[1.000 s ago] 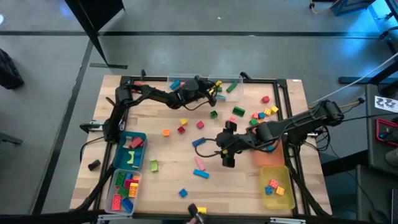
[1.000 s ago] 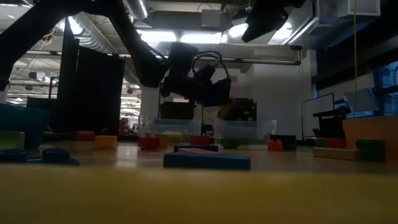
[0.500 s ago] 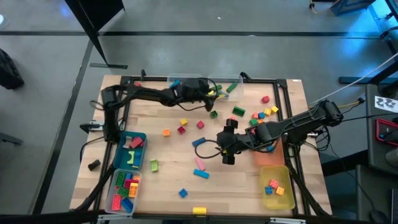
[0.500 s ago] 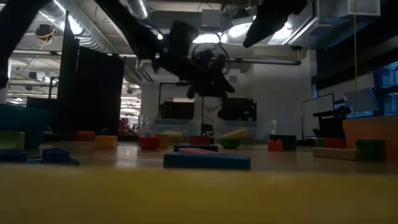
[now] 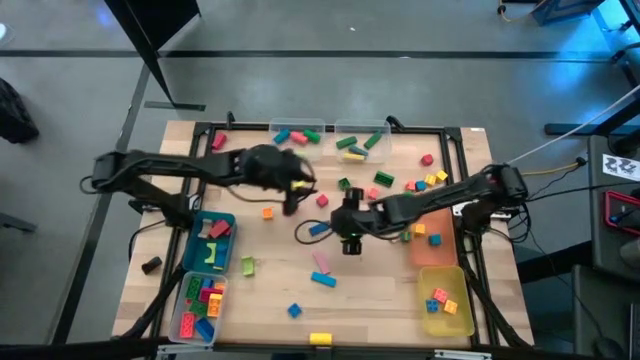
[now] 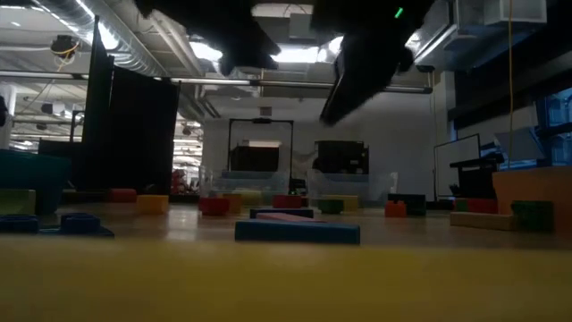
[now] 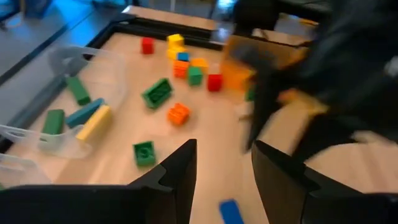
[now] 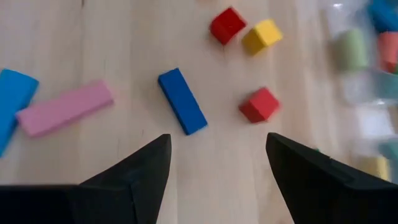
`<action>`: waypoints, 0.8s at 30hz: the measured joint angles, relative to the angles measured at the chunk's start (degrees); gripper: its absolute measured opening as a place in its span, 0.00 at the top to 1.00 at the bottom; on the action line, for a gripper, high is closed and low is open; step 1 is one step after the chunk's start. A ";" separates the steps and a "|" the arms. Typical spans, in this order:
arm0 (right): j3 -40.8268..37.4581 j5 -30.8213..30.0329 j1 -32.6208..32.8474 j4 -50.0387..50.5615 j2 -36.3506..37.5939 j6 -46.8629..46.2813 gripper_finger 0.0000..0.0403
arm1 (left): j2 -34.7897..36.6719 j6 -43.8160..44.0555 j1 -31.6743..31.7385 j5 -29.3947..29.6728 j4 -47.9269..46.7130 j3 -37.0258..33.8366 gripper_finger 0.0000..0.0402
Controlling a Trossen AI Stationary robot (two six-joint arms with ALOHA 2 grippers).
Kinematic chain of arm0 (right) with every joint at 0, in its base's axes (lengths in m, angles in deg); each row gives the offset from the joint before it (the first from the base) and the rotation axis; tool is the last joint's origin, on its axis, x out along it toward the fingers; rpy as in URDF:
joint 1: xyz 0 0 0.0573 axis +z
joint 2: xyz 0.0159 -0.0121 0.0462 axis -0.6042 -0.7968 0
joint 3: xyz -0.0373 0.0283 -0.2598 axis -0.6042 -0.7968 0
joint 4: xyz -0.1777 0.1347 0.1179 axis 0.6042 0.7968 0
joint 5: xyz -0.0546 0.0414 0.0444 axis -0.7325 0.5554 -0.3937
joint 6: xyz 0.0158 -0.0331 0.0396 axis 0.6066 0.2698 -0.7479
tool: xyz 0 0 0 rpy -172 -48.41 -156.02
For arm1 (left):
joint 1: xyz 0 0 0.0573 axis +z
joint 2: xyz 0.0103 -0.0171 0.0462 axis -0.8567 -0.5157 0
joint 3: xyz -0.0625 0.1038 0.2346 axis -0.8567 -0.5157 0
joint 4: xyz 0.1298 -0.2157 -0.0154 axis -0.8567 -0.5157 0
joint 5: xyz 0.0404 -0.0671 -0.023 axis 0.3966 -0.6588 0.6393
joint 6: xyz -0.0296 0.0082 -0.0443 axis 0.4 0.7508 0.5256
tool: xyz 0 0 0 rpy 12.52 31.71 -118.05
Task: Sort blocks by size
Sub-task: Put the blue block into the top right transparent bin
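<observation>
Many small coloured blocks lie scattered on the wooden table [image 5: 270, 290]. My left gripper [image 5: 291, 192] hovers open and empty over the table's middle left; its wrist view [image 7: 224, 171] shows green [image 7: 157, 92], orange [image 7: 178, 113] and red blocks lying ahead. My right gripper [image 5: 346, 232] is open and empty above the table's centre. A blue bar [image 8: 181, 101] lies flat ahead of its fingers, with a pink bar [image 8: 65, 107] beside it, two red cubes [image 8: 259, 104] and a yellow cube [image 8: 262, 35]. The blue bar also shows in the high view [image 5: 320, 228].
Two clear bins [image 5: 300, 134] with long bars stand at the far edge. A blue bin [image 5: 212, 242] and a clear bin [image 5: 200, 305] with blocks stand near left. An orange bin [image 5: 432, 245] and a yellow bin [image 5: 445, 298] stand near right.
My left gripper has drawn back from the clear bins at the far edge toward the table's left and near side. My right gripper has gone a little toward the left and far edge, over the blue bar.
</observation>
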 joint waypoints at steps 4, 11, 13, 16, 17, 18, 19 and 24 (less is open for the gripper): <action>0.00 7.02 -2.97 -4.60 -5.55 4.43 0.34 | 5.82 0.03 -3.34 0.07 0.24 -5.43 0.66; -0.04 13.01 -7.17 -9.54 -12.42 9.61 0.34 | 10.04 3.40 -7.15 0.25 1.00 -14.62 0.66; -0.04 13.34 -8.21 -9.95 -13.55 10.21 0.34 | 10.07 5.24 -8.08 0.38 2.45 -17.10 0.66; -0.04 16.82 -9.81 -10.68 -14.60 10.25 0.34 | 9.96 8.03 -9.47 1.11 6.66 -20.85 0.66; -0.04 18.38 -10.31 -10.53 -14.90 10.24 0.34 | 9.88 8.96 -9.91 1.50 8.45 -22.04 0.66; -0.04 19.49 -10.69 -10.65 -15.30 10.18 0.34 | 9.87 9.42 -10.33 1.84 10.06 -23.27 0.66; -0.04 20.31 -11.08 -11.02 -15.66 10.15 0.34 | 9.87 9.88 -10.66 1.91 10.99 -24.32 0.66; 0.06 24.65 -12.52 -12.22 -17.16 10.12 0.35 | 9.87 11.19 -11.90 2.67 15.56 -27.91 0.66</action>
